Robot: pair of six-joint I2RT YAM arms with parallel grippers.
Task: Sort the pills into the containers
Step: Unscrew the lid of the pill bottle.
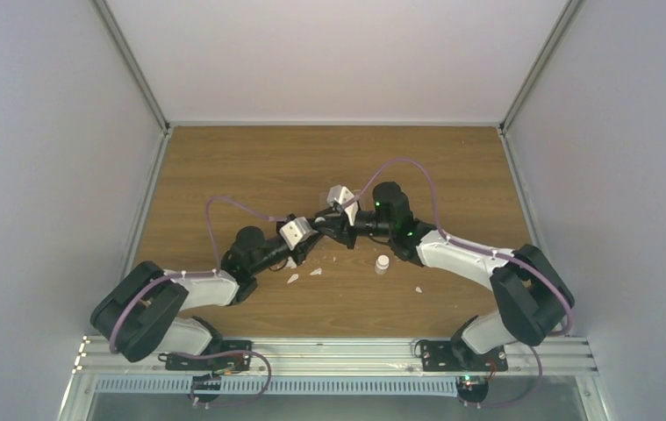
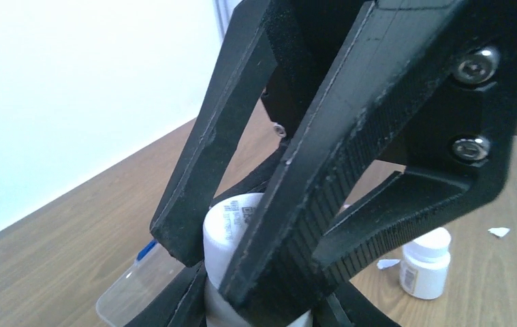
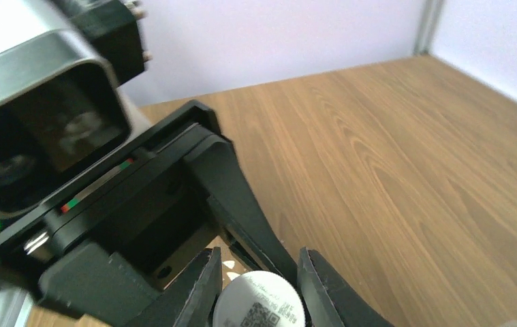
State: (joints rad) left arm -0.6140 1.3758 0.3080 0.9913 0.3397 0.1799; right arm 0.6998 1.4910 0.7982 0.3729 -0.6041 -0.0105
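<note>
**A:** Where does it stand?

**B:** The left tool [image 2: 262,312] is clamped on the held vial [image 2: 231,218]. The right tool [image 3: 259,262] has its fingers flanking the cap [image 3: 259,306], but I can't tell whether they bite. The organiser box [image 2: 122,296] lies on the tabletop [image 2: 51,259], just beneath and beside that vial. No pills are visible.

**A:** And the risk?

**B:** A weak hold on the cap would likely slip. A hard twist could spin the vial, or tip it and scatter pills beside the box.
</note>
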